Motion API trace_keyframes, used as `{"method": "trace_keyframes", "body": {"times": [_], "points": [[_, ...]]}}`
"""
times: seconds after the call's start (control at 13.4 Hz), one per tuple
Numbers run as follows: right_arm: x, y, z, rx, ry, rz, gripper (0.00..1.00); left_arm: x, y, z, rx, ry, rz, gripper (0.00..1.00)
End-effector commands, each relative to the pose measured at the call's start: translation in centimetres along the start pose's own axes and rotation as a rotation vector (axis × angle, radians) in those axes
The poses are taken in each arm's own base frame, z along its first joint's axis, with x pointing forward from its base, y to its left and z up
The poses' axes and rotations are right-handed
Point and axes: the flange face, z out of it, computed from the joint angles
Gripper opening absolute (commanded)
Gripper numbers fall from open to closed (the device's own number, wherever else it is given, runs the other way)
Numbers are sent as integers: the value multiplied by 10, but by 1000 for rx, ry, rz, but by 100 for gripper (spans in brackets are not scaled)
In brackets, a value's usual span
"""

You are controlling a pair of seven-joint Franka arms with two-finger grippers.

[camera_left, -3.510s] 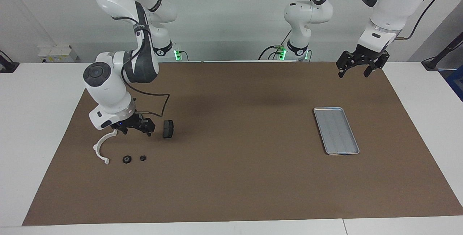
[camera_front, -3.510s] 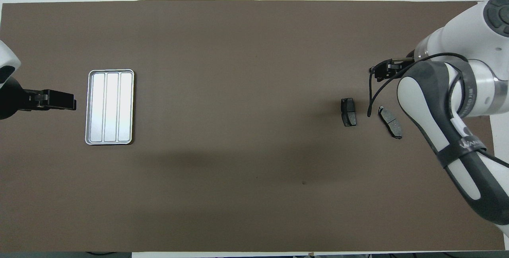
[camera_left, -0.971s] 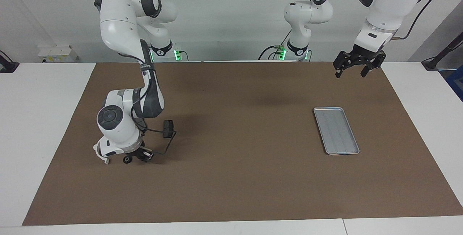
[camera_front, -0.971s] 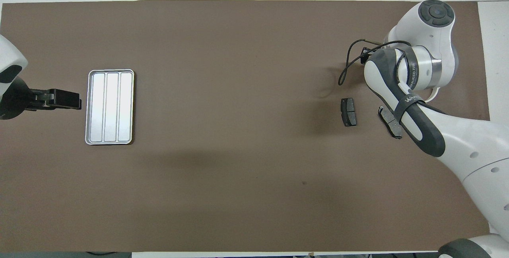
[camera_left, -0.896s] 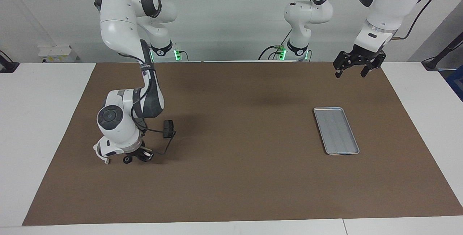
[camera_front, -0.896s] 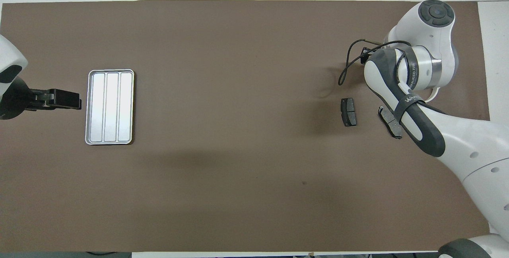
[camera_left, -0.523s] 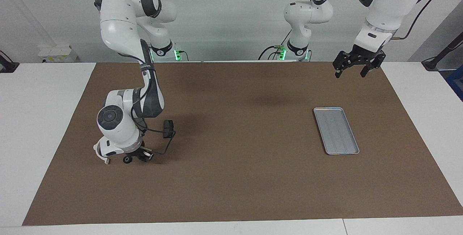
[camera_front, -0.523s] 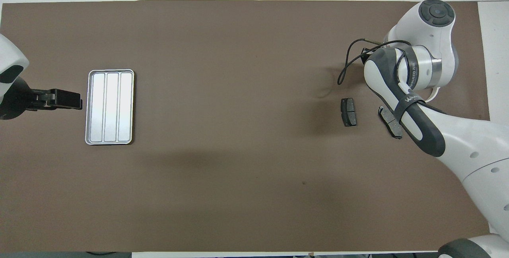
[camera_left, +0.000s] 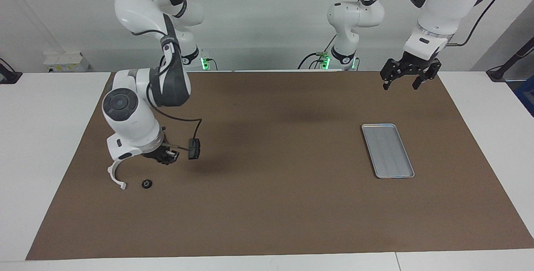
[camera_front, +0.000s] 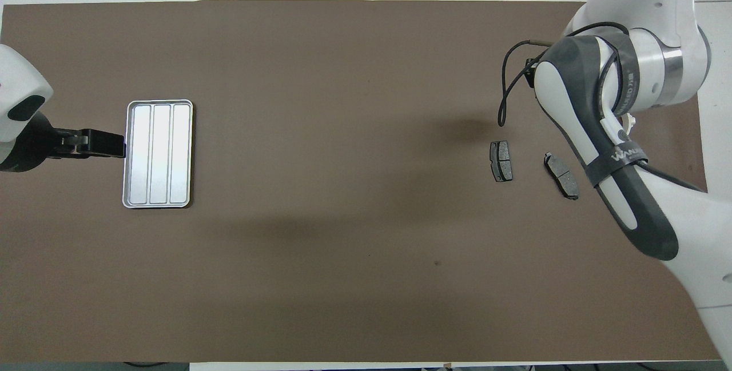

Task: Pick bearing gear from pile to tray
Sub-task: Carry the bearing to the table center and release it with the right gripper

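now right claw [camera_left: 167, 156] is clenched, contents hidden; left claw [camera_left: 401, 82] waits released. best carry level toward the tray [camera_left: 388, 150], three o'clock.

The only writing to be made out is a white word on each of two dark straps [camera_front: 620, 158] around the right arm [camera_front: 595, 131], above its gripper. One seems to begin "WA"; the remaining letters cannot be made out.
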Motion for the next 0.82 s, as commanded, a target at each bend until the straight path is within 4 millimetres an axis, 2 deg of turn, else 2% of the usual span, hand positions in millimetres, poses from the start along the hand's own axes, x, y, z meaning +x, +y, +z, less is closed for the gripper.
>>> {"method": "trace_keyframes", "body": {"times": [0.0, 0.07, 0.15, 0.3, 0.37, 0.45, 0.67, 0.75], "points": [[-51, -79, -26, 24, -36, 115, 0, -14, -1, 5, -13, 6, -6, 100], [-80, -120, -32, 43, -34, 194, 0, -16, -5, 7, -13, 3, -7, 100], [-104, -152, -42, 76, -14, 275, 0, -16, -5, 10, -13, 6, -4, 100], [-146, -194, -40, 122, -51, 397, 0, -19, -10, 17, -14, 20, -11, 100], [-159, -209, -38, 147, -69, 445, 0, -24, -15, 20, -14, 23, 3, 100], [-175, -228, -26, 159, -64, 486, 0, -25, -22, 27, -12, 25, 18, 100], [-212, -266, 18, 199, -42, 540, 0, -22, -21, 40, -12, 49, 8, 100], [-226, -285, 35, 209, -37, 544, 0, -21, -21, 48, -12, 60, 8, 100]]}}
